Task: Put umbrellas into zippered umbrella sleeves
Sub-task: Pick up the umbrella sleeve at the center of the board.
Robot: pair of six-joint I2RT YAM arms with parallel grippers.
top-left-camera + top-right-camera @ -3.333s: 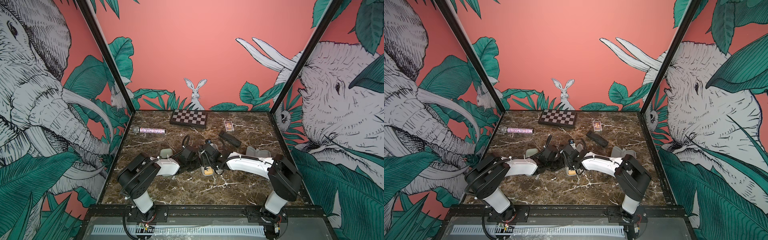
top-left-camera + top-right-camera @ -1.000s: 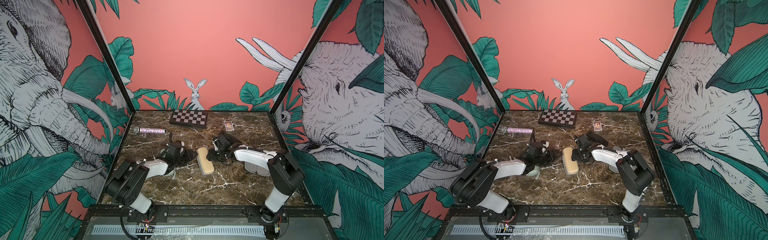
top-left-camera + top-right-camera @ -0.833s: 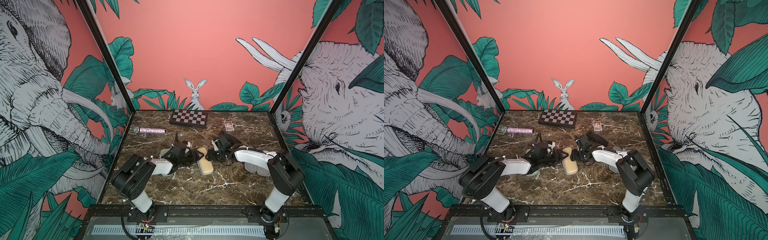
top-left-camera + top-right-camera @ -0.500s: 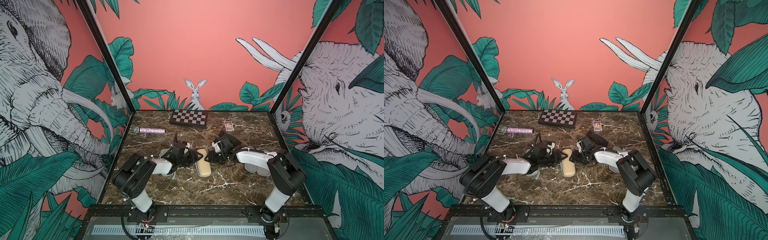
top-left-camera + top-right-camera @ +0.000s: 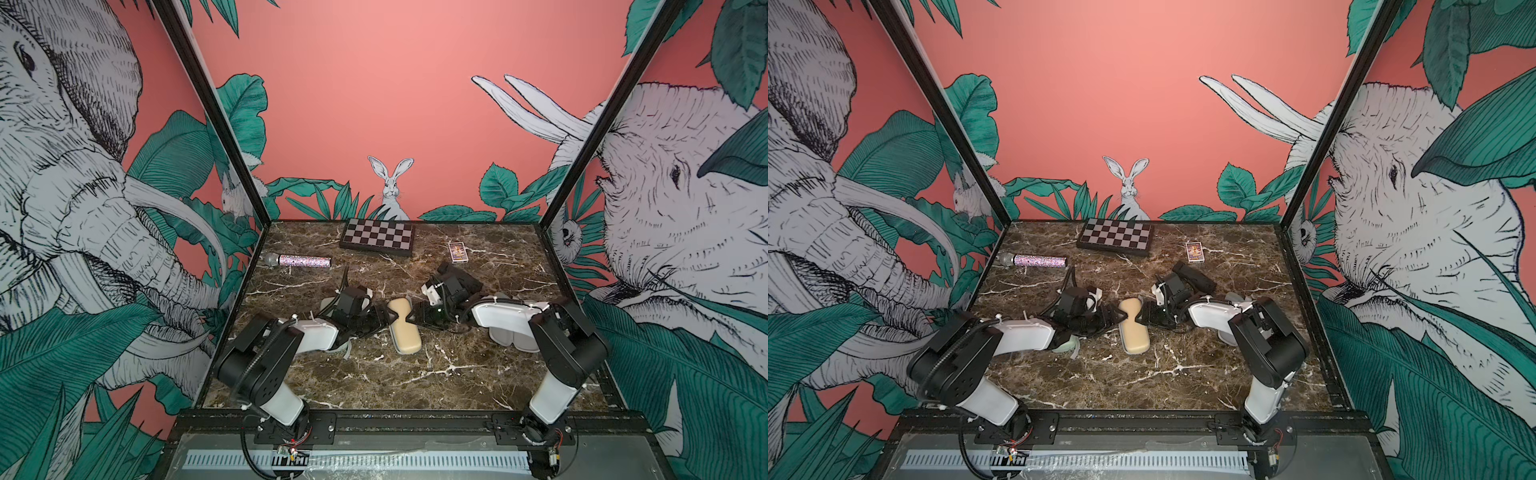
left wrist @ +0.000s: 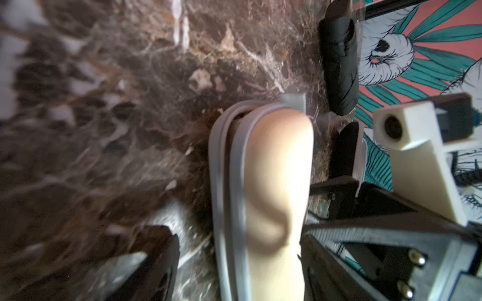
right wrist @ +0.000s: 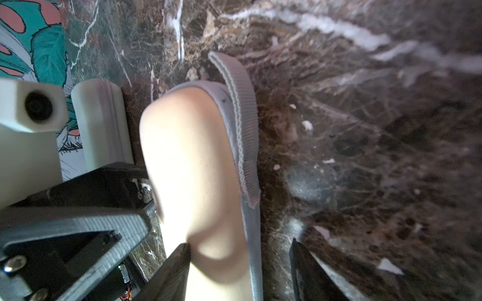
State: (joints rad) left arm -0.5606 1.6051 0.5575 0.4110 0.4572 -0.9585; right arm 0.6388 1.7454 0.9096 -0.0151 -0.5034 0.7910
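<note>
The cream zippered sleeve (image 5: 404, 328) (image 5: 1133, 330) lies flat mid-table, its grey zipper edge (image 6: 229, 169) parted at the far end. My left gripper (image 5: 384, 319) (image 6: 238, 232) straddles its left side, open; one finger (image 6: 323, 260) rests on the shell while the other stands clear. From the right side my right gripper (image 5: 417, 318) (image 7: 239, 242) also straddles it, open, with one finger (image 7: 174, 271) denting the shell (image 7: 193, 161). A black umbrella (image 5: 465, 279) (image 6: 339, 65) lies behind the right wrist. Nothing shows inside the sleeve.
A mint green sleeve (image 5: 1065, 343) pokes out under my left forearm, and an open grey-lined sleeve (image 5: 511, 338) lies under the right one. Along the back stand a checkered board box (image 5: 377, 237), a glittery microphone (image 5: 303, 260) and a small card box (image 5: 458, 252).
My left gripper has stayed beside the cream sleeve and widened. The sleeve has turned slightly, its far end toward the left. The right gripper has stayed at it.
</note>
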